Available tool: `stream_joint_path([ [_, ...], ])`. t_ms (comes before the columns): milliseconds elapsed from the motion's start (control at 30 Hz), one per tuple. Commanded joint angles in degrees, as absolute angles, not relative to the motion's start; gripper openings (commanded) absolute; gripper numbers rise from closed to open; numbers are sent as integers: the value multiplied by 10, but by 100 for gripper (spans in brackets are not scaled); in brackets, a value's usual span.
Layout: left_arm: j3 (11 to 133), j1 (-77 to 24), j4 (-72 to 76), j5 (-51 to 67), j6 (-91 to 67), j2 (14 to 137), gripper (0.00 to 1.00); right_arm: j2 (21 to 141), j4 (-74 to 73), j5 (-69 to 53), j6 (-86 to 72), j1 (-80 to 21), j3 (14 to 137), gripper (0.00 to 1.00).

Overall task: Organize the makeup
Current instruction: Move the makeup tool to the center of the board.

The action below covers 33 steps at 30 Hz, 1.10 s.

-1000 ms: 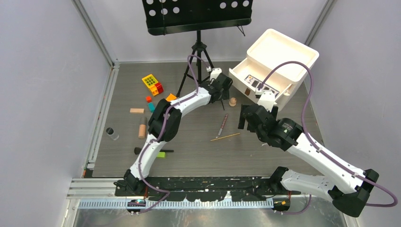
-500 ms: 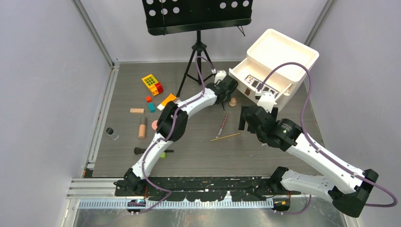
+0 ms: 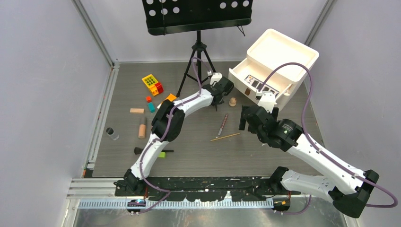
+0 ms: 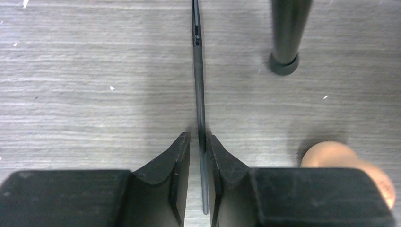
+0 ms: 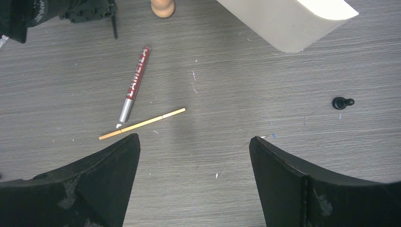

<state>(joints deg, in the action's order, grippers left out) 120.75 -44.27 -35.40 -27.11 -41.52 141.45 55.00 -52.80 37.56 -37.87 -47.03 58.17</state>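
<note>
Palette (image 3: pixel 257 84) in drawer (image 3: pixel 239 80); red pencil (image 5: pixel 135 82), brush (image 3: pixel 142 151), tube (image 3: pixel 142 128) loose on table (image 3: pixel 198 156). Left fingers (image 4: pixel 179 179) nearly closed about black pencil (image 4: pixel 198 94), hold unclear; right fingers (image 5: pixel 94 184) wide apart, empty.

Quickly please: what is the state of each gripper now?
Left gripper: jaws almost shut around the thin black pencil; whether they pinch it cannot be told.
Right gripper: open, holding nothing.

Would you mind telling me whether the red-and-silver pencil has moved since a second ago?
No: the red-and-silver pencil keeps its place and angle relative to the white drawer box.
</note>
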Motion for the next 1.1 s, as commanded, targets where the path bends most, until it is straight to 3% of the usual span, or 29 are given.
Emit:
stream_joint_path([
  [0,1119,-436,-386,-234,-407,1391,19,542,-523,391,-392,-468,582,90],
  [267,983,-436,-382,-202,-378,1280,4,530,-524,386,-396,-468,580,90],
  [667,670,-444,-321,-177,-349,1064,0,530,-521,385,-402,-468,573,90],
  [1067,566,-453,-267,-162,-327,972,0,542,-507,380,-401,-467,566,90],
])
